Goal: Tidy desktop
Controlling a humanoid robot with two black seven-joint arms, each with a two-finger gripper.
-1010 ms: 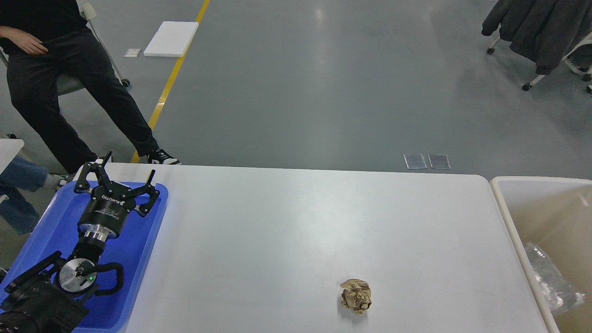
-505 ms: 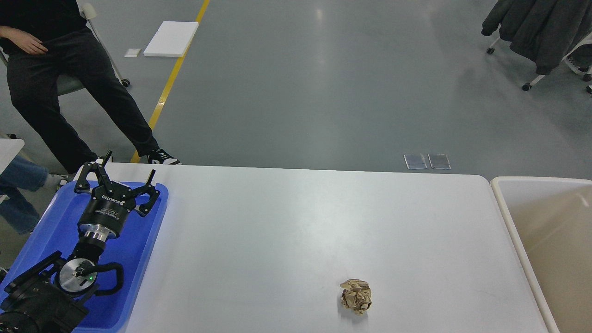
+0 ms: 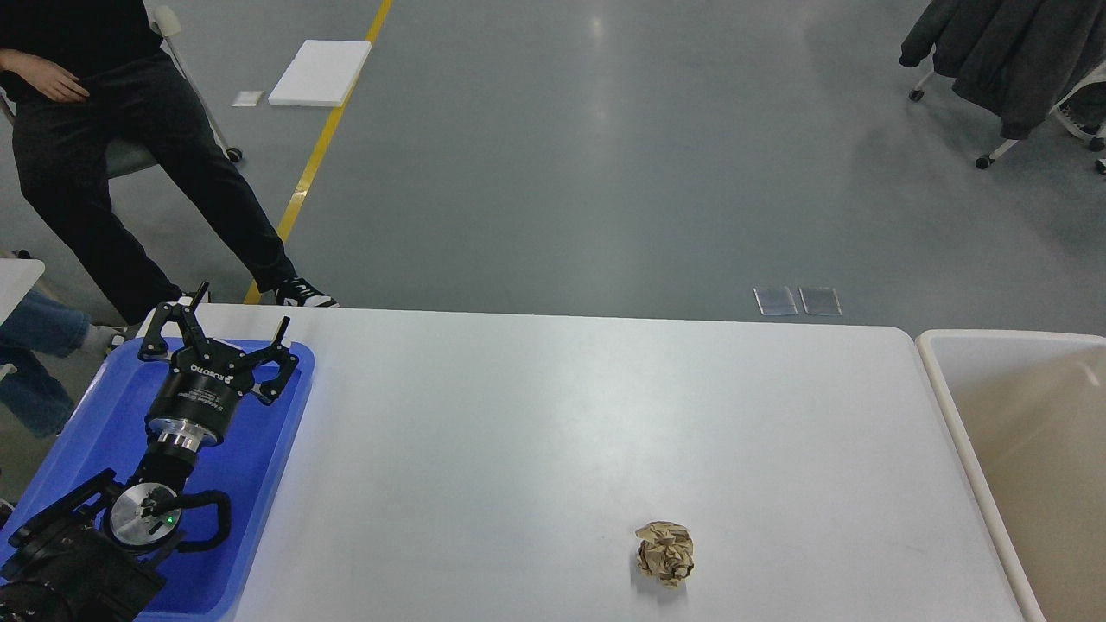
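The desktop [image 3: 562,415] is a large white tabletop with rounded corners. A crumpled brown paper ball [image 3: 664,554] lies on it near the front, right of the middle. My left gripper [image 3: 245,304] is open and empty. It hovers over the far end of a blue tray [image 3: 255,471] at the desktop's left side, far from the paper ball. My right gripper is out of view.
A beige, cream-rimmed bin [image 3: 940,380] stands against the desktop's right edge. A person in black [image 3: 130,173] sits just beyond the far left corner. A chair with a dark coat [image 3: 1002,60] is far off on the right.
A crumpled clear plastic piece that showed in the bin one second ago no longer shows. My left arm and the paper ball have not moved.
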